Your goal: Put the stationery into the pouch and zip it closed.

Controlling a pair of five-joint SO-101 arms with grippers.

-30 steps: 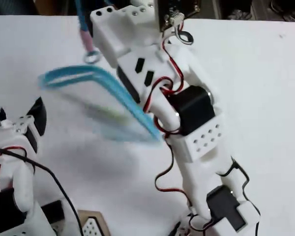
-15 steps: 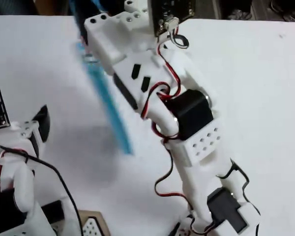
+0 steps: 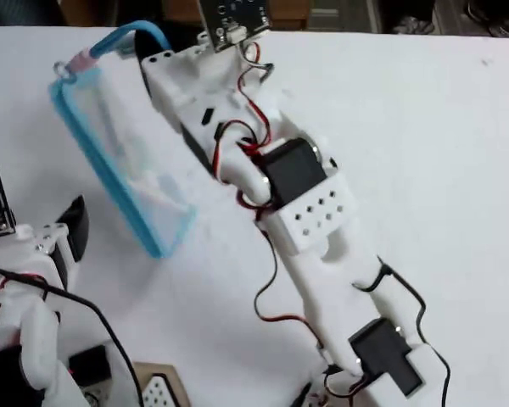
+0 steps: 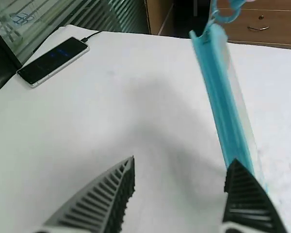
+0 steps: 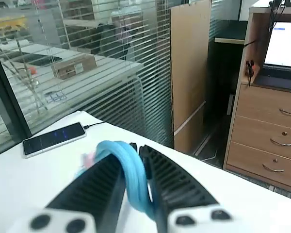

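Observation:
A clear pouch (image 3: 119,157) with blue edges hangs tilted over the table (image 3: 424,127), its lower corner near the surface. Its blue strap (image 3: 140,32) loops up at the back left under the right arm's wrist. In the right wrist view my right gripper (image 5: 136,148) is shut on this blue strap (image 5: 133,179). My left gripper (image 4: 182,162) stands open low over the table, with the pouch (image 4: 223,97) edge-on beyond one finger (image 4: 245,194). In the high view the left arm's dark finger (image 3: 72,225) sits left of the pouch's lower end. What the pouch contains is unclear.
A dark phone (image 4: 53,60) with a cable lies near the table's far corner, also in the right wrist view as a phone (image 5: 53,138). The right arm (image 3: 314,220) stretches diagonally across the table's middle. Wooden drawers (image 5: 266,131) stand beyond the table edge.
The right arm has swung left and back with the pouch, which turned from edge-on to face-up and hangs farther left. The left arm shifted slightly downward in the view.

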